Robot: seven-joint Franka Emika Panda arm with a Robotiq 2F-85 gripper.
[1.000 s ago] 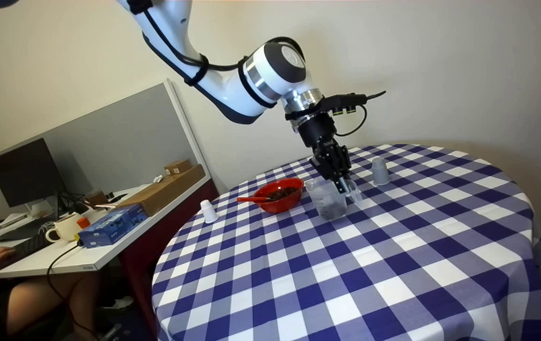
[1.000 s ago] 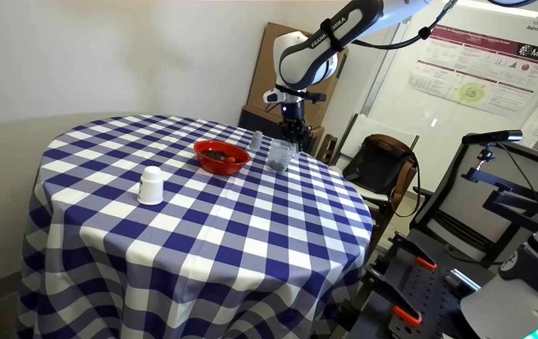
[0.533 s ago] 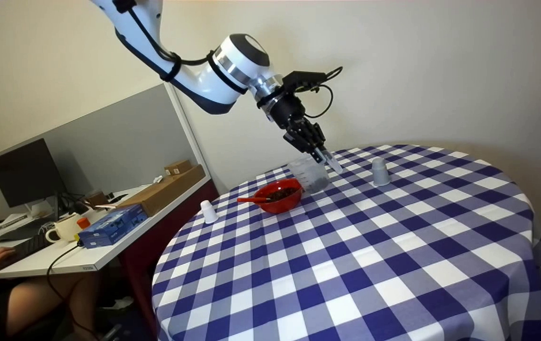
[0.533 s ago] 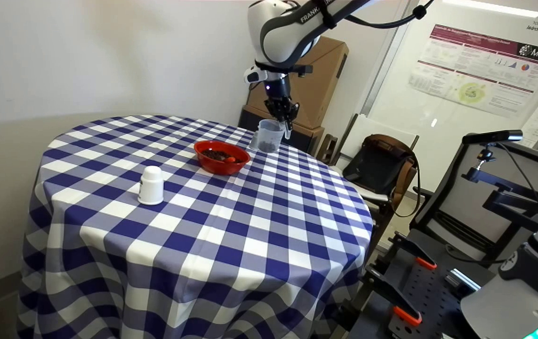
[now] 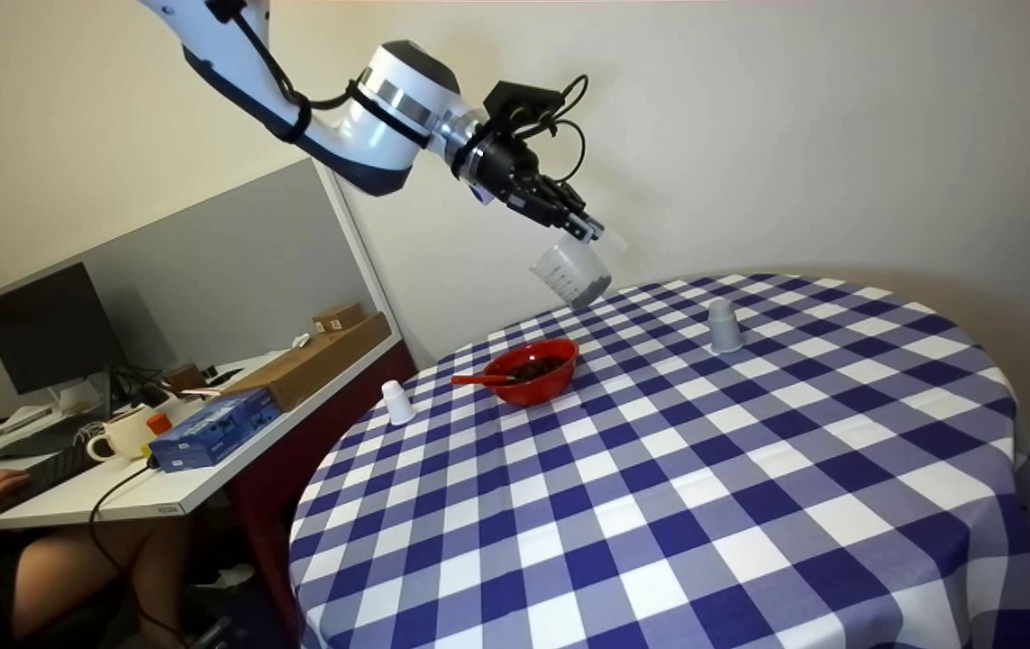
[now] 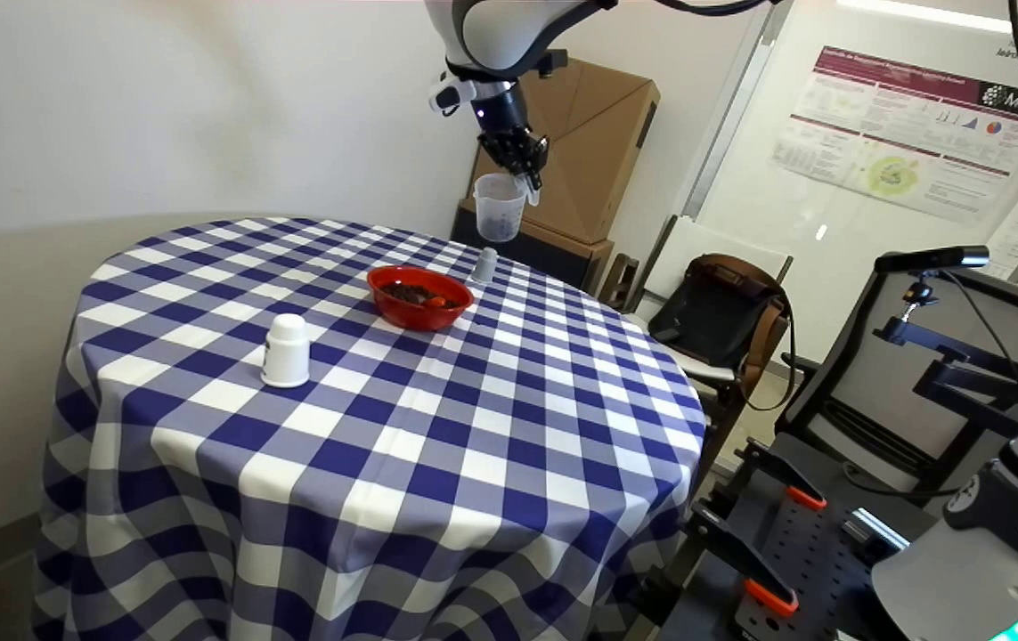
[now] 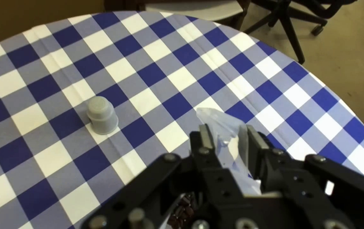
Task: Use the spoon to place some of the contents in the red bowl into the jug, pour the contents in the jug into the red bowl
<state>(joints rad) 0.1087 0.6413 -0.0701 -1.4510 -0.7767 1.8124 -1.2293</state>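
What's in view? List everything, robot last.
Tablecloth: one, blue and white, foreground
Bowl: one, red, on tablecloth
Spoon: one, red handle, in bowl
Measuring jug: one, clear, midair
Pieces: many, dark, in bowl and jug
Cuplike containers: two, white and grey, on tablecloth
Desk: one, white, background
Monitor: one, black, on desk
Mug: one, cream, on desk
Box: one, blue, on desk
Cardboard boxes: several, brown, background
Chairs: at least two, mixed, background
Bag: one, black, on chair
Mila poster: one, white, background
Person: one, cropped, at desk
Robot arm: one, white, overhead
Gripper: one, black, closed on jug
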